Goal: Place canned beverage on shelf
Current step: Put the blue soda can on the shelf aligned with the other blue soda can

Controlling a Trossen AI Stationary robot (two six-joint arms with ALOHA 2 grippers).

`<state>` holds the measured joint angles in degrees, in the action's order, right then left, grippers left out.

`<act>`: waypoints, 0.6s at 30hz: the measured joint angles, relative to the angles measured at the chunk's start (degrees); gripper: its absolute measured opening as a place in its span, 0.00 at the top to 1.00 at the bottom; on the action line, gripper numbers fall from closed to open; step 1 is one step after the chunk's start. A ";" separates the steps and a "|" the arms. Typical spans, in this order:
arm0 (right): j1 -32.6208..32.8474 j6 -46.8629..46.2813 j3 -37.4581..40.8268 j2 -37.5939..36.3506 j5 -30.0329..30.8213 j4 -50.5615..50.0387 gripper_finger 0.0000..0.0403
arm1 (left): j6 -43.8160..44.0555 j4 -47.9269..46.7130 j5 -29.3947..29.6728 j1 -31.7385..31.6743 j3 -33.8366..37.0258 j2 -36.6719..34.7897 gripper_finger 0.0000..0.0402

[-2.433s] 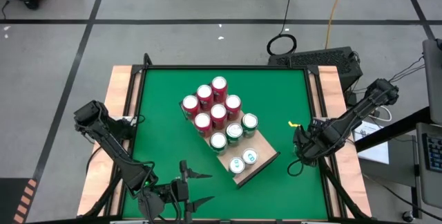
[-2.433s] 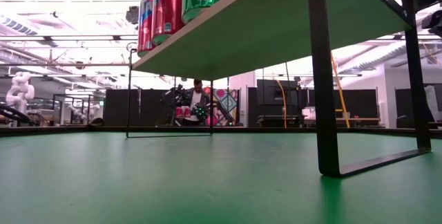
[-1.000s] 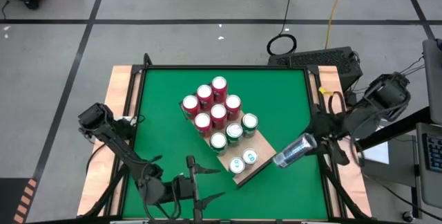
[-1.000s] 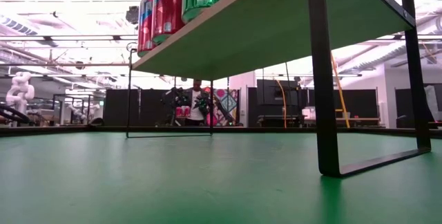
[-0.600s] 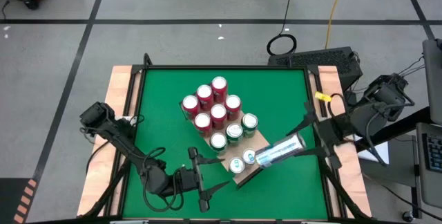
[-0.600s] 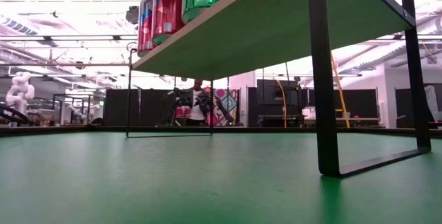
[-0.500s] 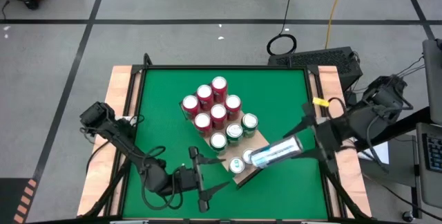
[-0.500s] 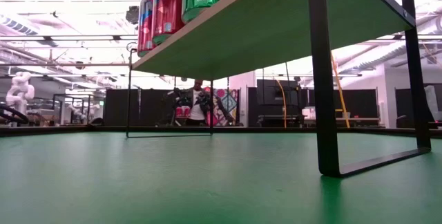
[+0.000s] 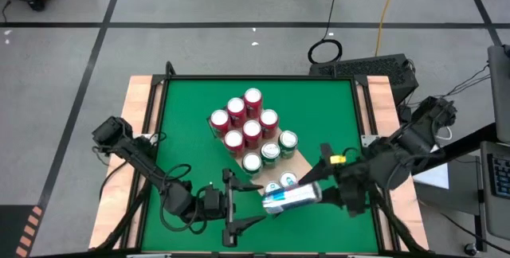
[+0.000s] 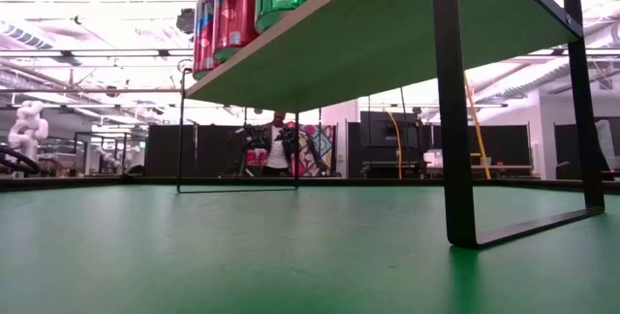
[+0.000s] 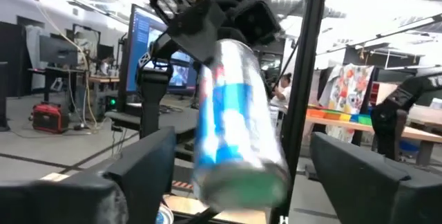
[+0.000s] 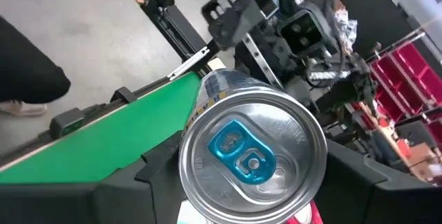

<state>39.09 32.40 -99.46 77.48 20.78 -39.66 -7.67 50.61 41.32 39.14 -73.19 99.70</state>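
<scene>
Green felt table top [image 9: 183, 130] with pale wooden side rails fills the middle of the overhead view, and on it stands the flat light wood-grain shelf board on thin dark metal legs [image 9: 307, 166], set at an angle across the centre. Seen from table height, that shelf [image 10: 387, 47] hangs overhead on its black frame, with red and green cans along its far edge. From above, six red cans [image 9: 245, 123] stand upright in a cluster at the shelf's far end, with green-and-white cans [image 9: 271, 153] in a row next to them toward the near end. The dark right gripper [image 9: 315, 193] reaches in over the shelf's near corner and grasps a silver-and-blue beverage can [image 9: 288, 197], which lies on its side above that corner; the right wrist view looks straight at this can's silver lid with blue pull tab [image 12: 252, 158]. The dark left gripper [image 9: 243, 208] is raised high over the table's near edge, just beside the can, its fingers [image 9: 241, 186] spread apart and grasping nothing.
</scene>
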 joint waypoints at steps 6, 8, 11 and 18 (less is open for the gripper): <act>0.02 4.85 0.02 2.56 0.22 3.48 0.42 | 3.39 -2.28 -1.47 -0.11 0.00 -0.04 0.04; 0.02 6.43 0.02 3.11 0.33 4.64 0.42 | 5.72 -4.57 -2.21 -0.38 0.02 -0.04 0.02; 0.02 9.01 0.02 3.74 0.32 5.85 0.42 | 7.37 -5.87 -2.23 -0.56 0.02 -0.04 0.02; 0.05 13.23 0.02 5.59 1.56 6.78 0.42 | 8.39 -6.19 -2.22 -0.44 0.02 -0.07 0.03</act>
<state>39.13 45.63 -99.44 83.06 22.34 -32.89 0.73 44.42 39.09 38.70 -73.17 99.63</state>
